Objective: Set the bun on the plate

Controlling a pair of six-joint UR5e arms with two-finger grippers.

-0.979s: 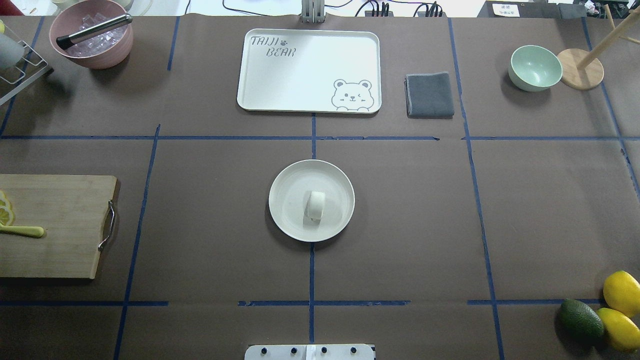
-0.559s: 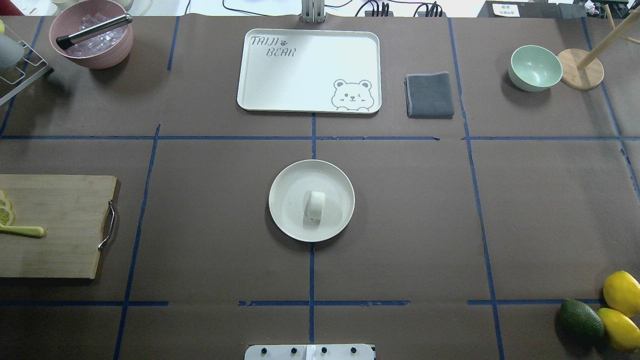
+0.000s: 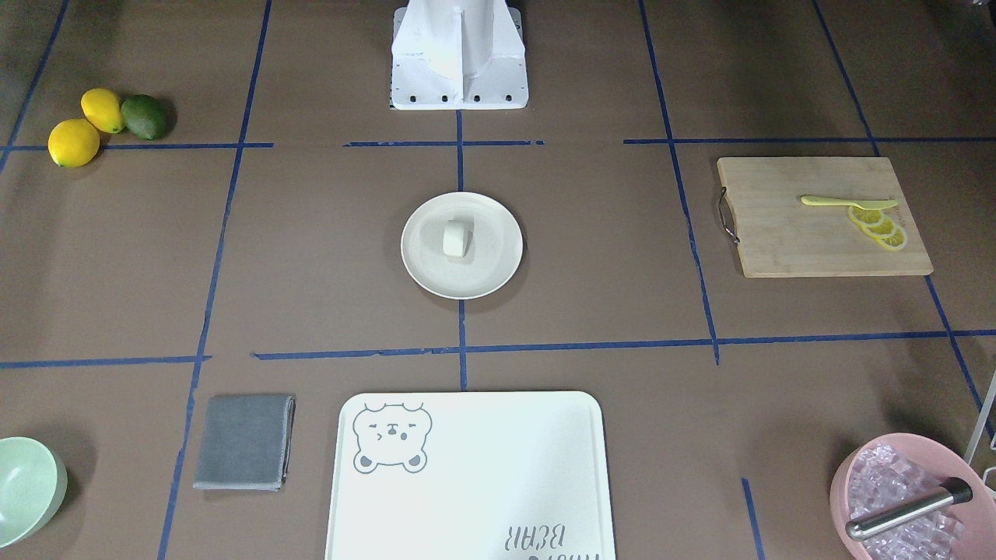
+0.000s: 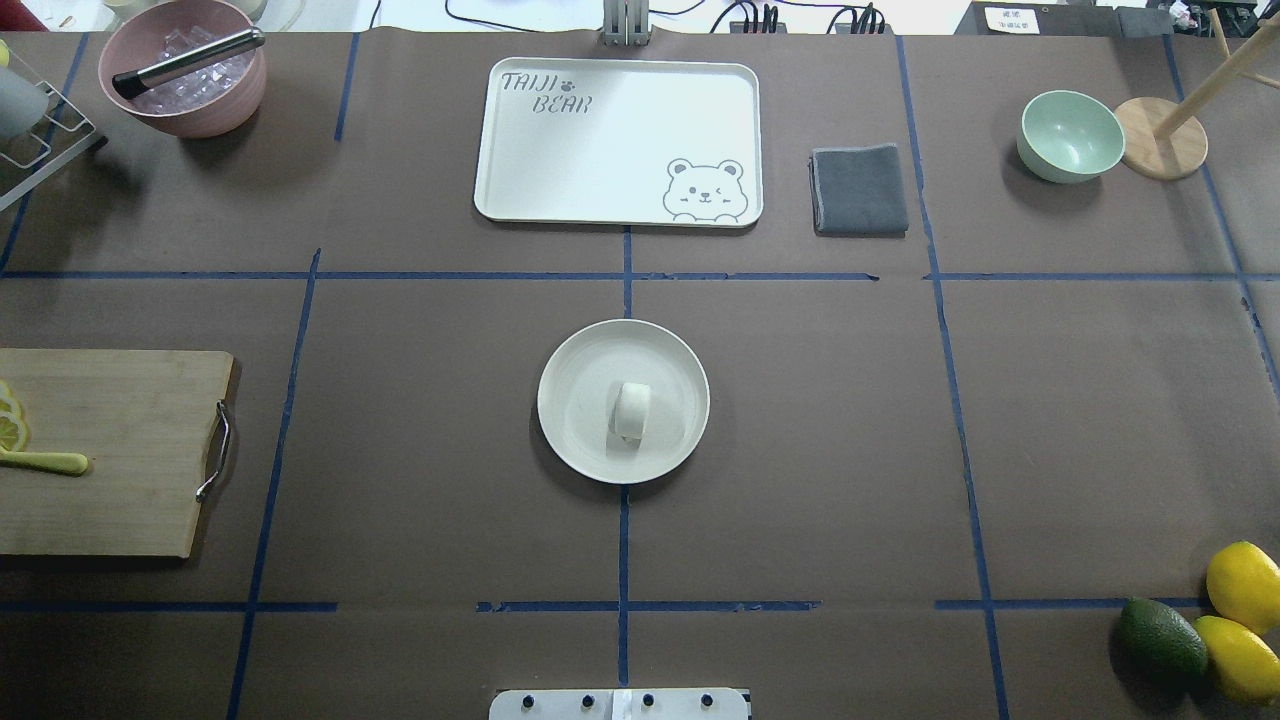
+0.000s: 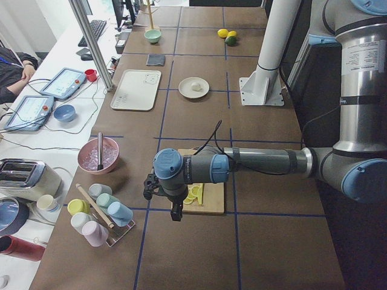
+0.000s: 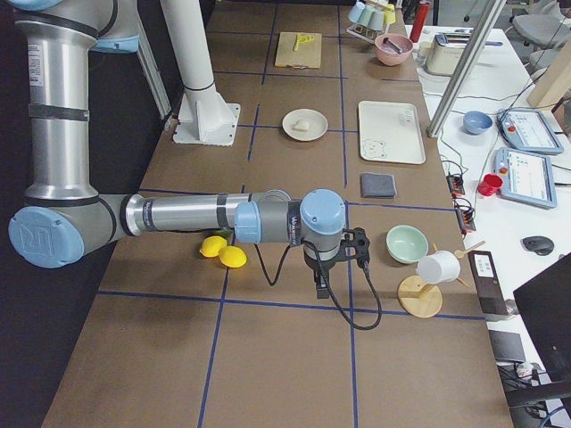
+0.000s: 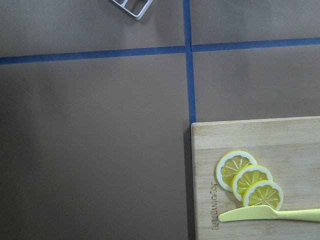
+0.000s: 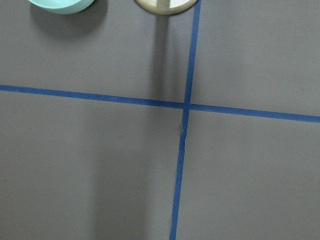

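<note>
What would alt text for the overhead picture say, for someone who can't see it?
A small white bun lies on a round cream plate at the middle of a brown table. Around the edges are a white bear tray, a grey cloth, a green bowl, a pink bowl, a cutting board, two lemons and an avocado.

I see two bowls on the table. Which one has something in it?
The pink bowl, far left in the overhead view: it holds ice cubes and a metal tool. The pale green bowl is empty.
</note>
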